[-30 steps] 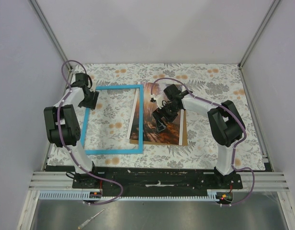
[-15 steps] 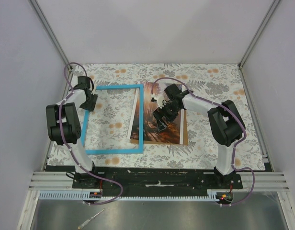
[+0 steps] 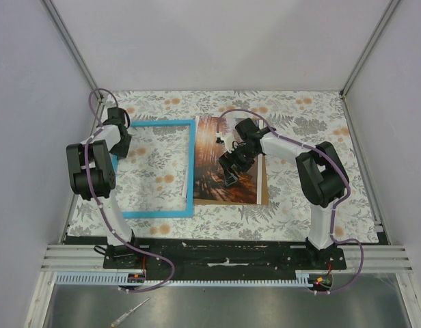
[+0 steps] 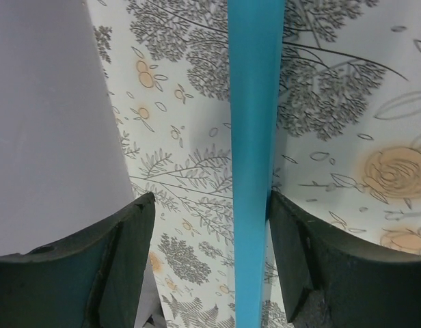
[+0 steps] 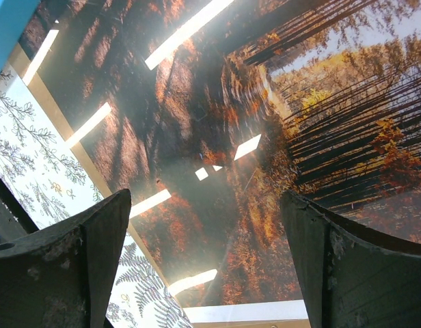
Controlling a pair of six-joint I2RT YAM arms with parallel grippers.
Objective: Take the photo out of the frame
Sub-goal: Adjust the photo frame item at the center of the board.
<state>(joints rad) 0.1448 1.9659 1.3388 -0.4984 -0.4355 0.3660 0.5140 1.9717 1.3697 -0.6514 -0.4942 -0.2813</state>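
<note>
The blue frame [image 3: 156,214] lies flat on the floral table cover, left of the photo [image 3: 214,164]. The photo, an orange-brown forest path, lies face up with its left edge under the frame's right bar. My left gripper [image 3: 119,145] is at the frame's left bar. In the left wrist view the gripper [image 4: 210,201] is open, with the blue bar [image 4: 255,137] between the jaws, against the right finger. My right gripper [image 3: 231,176] is open and low over the photo's middle. The right wrist view [image 5: 205,198] shows the print [image 5: 265,102] between its spread fingers.
A brown board edge [image 3: 264,184] shows along the photo's right side. The floral table cover [image 3: 299,123] spreads over the whole table. The grey left wall [image 4: 39,123] is close to my left gripper. A frame corner [image 5: 5,20] shows at the top left of the right wrist view.
The frame has slid left, but its right bar still lies over the photo's left edge. My left gripper moved left and back with it. The right gripper has stayed over the photo.
</note>
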